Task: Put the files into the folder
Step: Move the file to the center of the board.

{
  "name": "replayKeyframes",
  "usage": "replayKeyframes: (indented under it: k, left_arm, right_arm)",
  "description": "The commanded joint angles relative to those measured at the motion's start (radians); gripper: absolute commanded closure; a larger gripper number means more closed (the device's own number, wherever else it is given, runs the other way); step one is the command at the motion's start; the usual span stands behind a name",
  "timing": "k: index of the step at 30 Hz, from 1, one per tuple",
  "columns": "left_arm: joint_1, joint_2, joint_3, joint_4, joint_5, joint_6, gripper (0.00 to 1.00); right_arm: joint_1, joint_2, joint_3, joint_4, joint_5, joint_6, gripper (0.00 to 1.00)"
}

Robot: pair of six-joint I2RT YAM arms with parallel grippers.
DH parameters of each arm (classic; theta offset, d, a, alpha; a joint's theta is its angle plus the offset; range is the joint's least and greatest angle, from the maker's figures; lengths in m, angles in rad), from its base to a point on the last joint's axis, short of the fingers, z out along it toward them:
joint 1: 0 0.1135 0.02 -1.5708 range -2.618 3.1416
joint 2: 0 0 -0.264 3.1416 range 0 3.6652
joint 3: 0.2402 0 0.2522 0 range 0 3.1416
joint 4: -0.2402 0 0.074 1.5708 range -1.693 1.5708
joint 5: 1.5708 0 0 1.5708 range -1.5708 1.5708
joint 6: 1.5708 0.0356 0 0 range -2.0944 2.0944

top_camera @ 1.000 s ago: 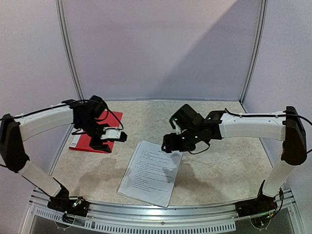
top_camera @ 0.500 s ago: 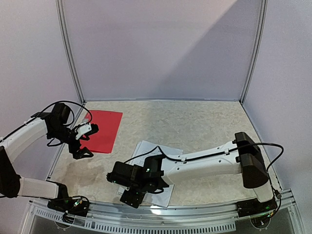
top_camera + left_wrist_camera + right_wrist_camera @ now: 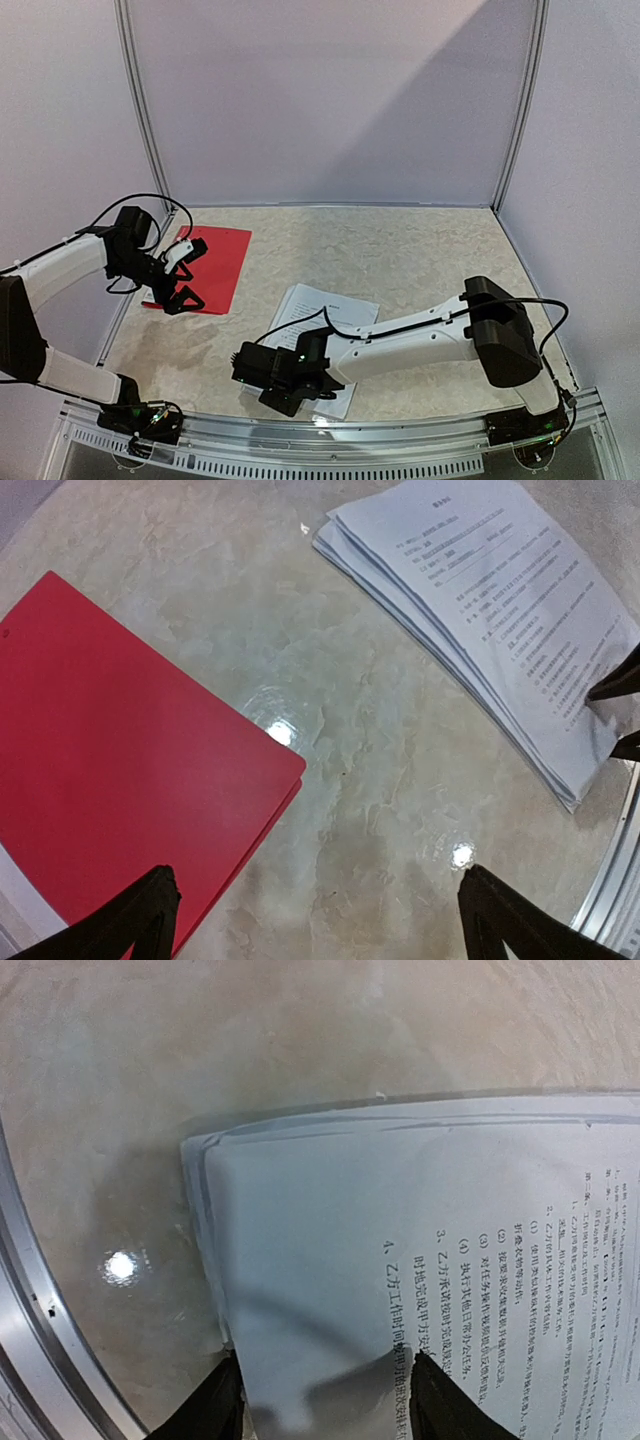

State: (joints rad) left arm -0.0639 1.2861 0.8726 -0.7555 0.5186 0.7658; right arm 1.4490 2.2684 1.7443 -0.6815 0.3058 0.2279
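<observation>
The red folder [image 3: 212,262] [image 3: 110,780] lies shut and flat at the table's left. The files [image 3: 335,318] [image 3: 500,610] [image 3: 430,1260], a stack of white printed sheets, lie in the middle near the front. My left gripper [image 3: 188,272] [image 3: 320,920] hovers wide open over the folder's near-left edge and holds nothing. My right gripper [image 3: 285,385] [image 3: 330,1400] is low at the stack's near-left corner. Its jaws are apart. One finger [image 3: 212,1405] stands at the stack's edge and the other finger [image 3: 450,1400] over the printed top sheet.
A metal rail [image 3: 330,440] [image 3: 40,1330] runs along the table's front edge, close to the right gripper. Purple walls and two upright poles [image 3: 140,100] close in the back and sides. The right arm [image 3: 420,335] stretches across the files.
The right arm swung down from the stack's far end to its near-left corner, and its jaws have narrowed. The left arm drew back to the folder's left edge and opened wide.
</observation>
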Motion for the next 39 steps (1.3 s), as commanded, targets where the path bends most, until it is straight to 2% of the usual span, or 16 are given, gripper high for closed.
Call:
replayKeyframes:
  k: [1, 15, 27, 32, 39]
  left_arm:
    - [0.009, -0.028, 0.002, 0.018, 0.031, -0.021, 0.0]
    - [0.009, -0.038, -0.011, 0.024, 0.027, -0.02, 0.0]
    - [0.011, -0.01, -0.006, 0.014, 0.004, 0.0, 0.0]
    - [0.016, -0.001, 0.004, 0.005, -0.008, 0.003, 0.0]
    - [0.031, -0.007, -0.003, 0.006, -0.002, 0.004, 0.0]
  right_arm:
    - [-0.063, 0.002, -0.111, -0.063, 0.065, 0.081, 0.46]
    - [-0.388, -0.152, -0.454, 0.052, 0.058, 0.097, 0.53]
    - [-0.682, -0.22, -0.534, 0.115, 0.074, 0.012, 0.53]
    - [-0.715, -0.231, -0.502, 0.094, 0.047, -0.052, 0.51]
    - [-0.633, -0.397, -0.43, 0.031, -0.114, -0.165, 0.39]
